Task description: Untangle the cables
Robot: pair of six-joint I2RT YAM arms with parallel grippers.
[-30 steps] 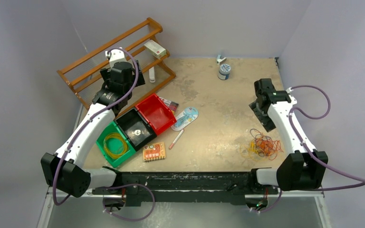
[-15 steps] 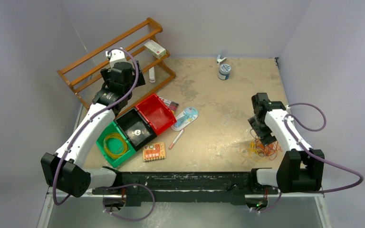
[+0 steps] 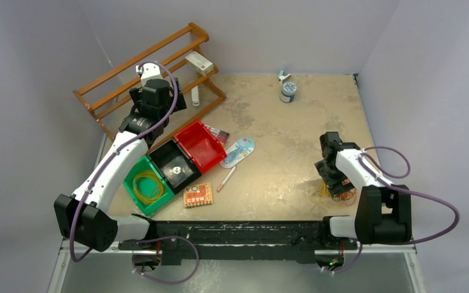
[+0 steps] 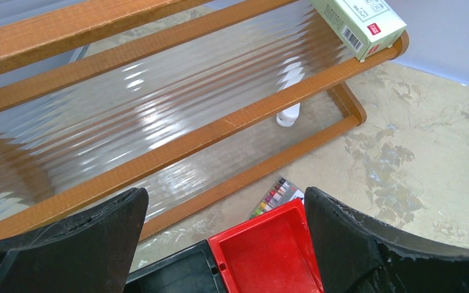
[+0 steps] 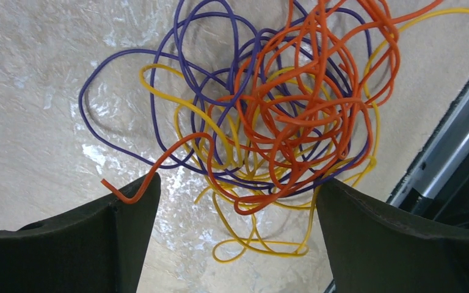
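Scuffed beige table (image 3: pixel 269 116), grey walls (image 3: pixel 281 30); left pincer (image 4: pixel 225 204) released; right pincer (image 5: pixel 238 183) released above cables (image 5: pixel 308 121).

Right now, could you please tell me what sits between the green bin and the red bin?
The black bin sits between them, in a row with the green bin and the red bin, as the top external view shows.
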